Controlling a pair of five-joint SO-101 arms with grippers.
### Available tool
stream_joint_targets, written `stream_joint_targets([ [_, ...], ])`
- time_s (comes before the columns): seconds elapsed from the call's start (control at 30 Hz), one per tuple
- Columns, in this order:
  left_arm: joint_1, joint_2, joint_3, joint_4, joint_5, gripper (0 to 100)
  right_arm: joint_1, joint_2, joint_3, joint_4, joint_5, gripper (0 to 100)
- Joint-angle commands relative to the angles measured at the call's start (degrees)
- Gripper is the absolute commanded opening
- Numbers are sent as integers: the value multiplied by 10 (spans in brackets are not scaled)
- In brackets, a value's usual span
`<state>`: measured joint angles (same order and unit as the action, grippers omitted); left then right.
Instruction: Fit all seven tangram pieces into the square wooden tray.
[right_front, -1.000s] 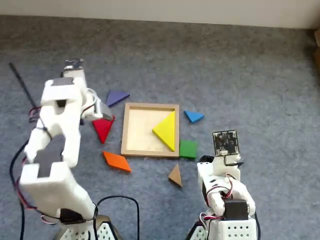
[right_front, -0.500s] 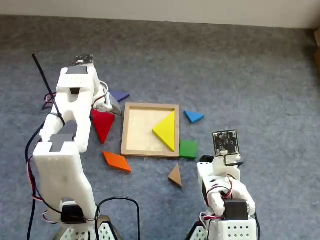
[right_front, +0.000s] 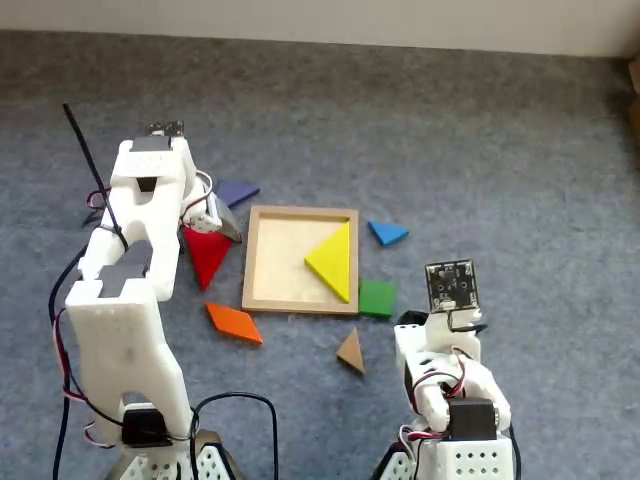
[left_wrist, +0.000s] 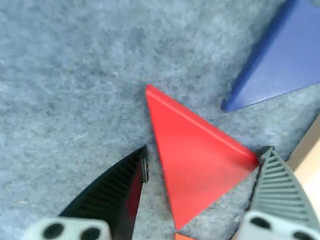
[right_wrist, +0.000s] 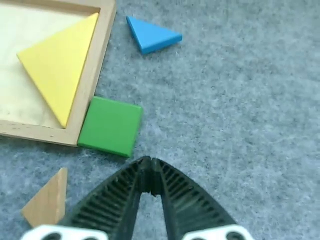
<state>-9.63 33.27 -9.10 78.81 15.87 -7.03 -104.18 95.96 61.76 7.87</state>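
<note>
Left claw (left_wrist: 205, 157), open wide and holding nothing, straddles the red triangle (left_wrist: 192, 150) lying just left of the wooden tray (right_front: 249, 262); closing on its slanted edges could, it seems, twist it free.

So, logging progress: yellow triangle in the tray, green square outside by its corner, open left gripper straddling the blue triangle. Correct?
Not quite. The open left gripper straddles the red triangle, not a blue one; the left wrist view shows it. The yellow triangle is in the tray and the green square outside by its corner, as you said.
</note>
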Motion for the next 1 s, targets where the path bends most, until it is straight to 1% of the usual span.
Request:
stream_joint_targets([
  [0.0,-9,-7,0,4,3,337,3,-7,54,-7,6,23],
  [0.23,-1,-14,-1,4,2,340,4,-7,54,-7,6,23],
  [0.33,15,-8,-1,4,-33,337,4,-7,54,-7,6,23],
  [0.47,21,-8,1,4,-37,335,5,-7,54,-7,6,23],
  [0.67,22,-7,4,-5,-40,228,5,-7,54,-7,6,23],
  [0.97,24,-9,0,-13,-40,226,5,-7,54,-7,6,23],
])
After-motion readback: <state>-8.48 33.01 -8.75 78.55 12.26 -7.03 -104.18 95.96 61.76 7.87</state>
